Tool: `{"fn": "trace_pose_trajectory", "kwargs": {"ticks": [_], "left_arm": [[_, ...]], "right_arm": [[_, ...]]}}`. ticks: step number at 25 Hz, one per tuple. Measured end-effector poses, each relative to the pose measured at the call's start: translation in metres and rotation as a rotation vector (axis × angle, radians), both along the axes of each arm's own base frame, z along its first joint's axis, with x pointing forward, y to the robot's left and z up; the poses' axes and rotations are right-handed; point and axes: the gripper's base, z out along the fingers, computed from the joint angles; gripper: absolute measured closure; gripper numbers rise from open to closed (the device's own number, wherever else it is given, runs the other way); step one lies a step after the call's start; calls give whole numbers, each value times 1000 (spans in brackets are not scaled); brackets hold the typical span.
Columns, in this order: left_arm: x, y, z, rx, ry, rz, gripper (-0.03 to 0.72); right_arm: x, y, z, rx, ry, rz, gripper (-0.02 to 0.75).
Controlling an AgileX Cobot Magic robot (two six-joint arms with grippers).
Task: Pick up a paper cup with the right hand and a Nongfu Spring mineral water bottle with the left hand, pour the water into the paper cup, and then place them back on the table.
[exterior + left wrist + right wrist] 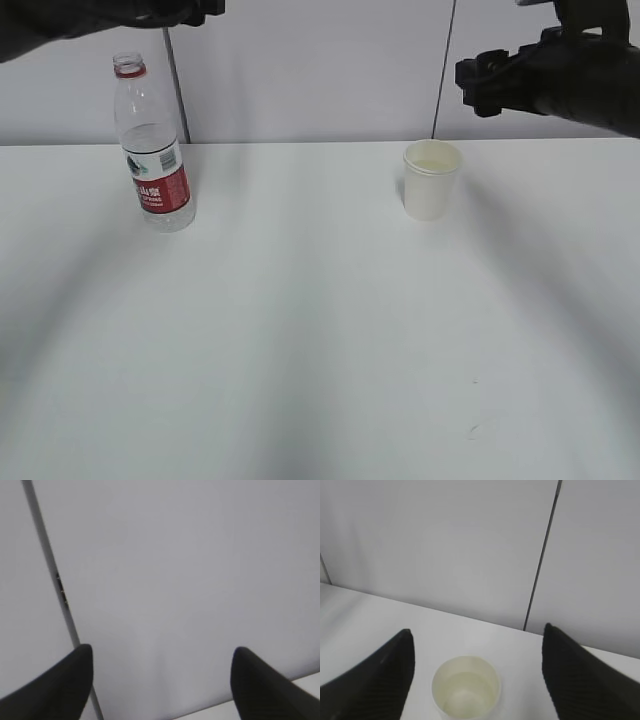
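Observation:
The Nongfu Spring mineral water bottle (152, 150) stands upright and capless at the table's back left, with clear water in it and its red label facing me. My left gripper (205, 10) hangs above and just right of the bottle's neck. In the left wrist view the left gripper (162, 652) is open, empty and faces the wall. The paper cup (431, 180) stands upright at the back right. My right gripper (475, 85) hovers above and to the right of it. In the right wrist view the open right gripper (477, 630) looks down on the paper cup (466, 687), which holds clear water.
The white table (300, 330) stretches toward me with a tiny scuff mark (474, 431) near the front right. A grey panelled wall (320, 70) with dark vertical seams rises right behind the bottle and cup.

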Motion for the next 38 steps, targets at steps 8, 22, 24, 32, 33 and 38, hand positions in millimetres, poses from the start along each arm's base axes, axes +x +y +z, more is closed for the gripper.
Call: {"fn": "trace_pose_trajectory", "kwargs": {"ticks": [8, 22, 24, 32, 33, 38], "left_arm": [[1, -13, 40, 103, 158, -160, 165], [-30, 10, 64, 271, 725, -46, 165], [-36, 14, 60, 261, 817, 9, 165], [-43, 24, 56, 144, 940, 199, 165], [-43, 24, 56, 133, 942, 207, 165], [-39, 40, 56, 85, 951, 247, 165]], "right_arm": [[9, -2, 41, -39, 151, -33, 147], [-9, -10, 95, -109, 574, -99, 147], [-13, -11, 98, -116, 632, -106, 148], [-32, -15, 97, -150, 855, -126, 147], [-34, -15, 96, -147, 881, -134, 147], [-35, -15, 91, -148, 935, -145, 148]]}}
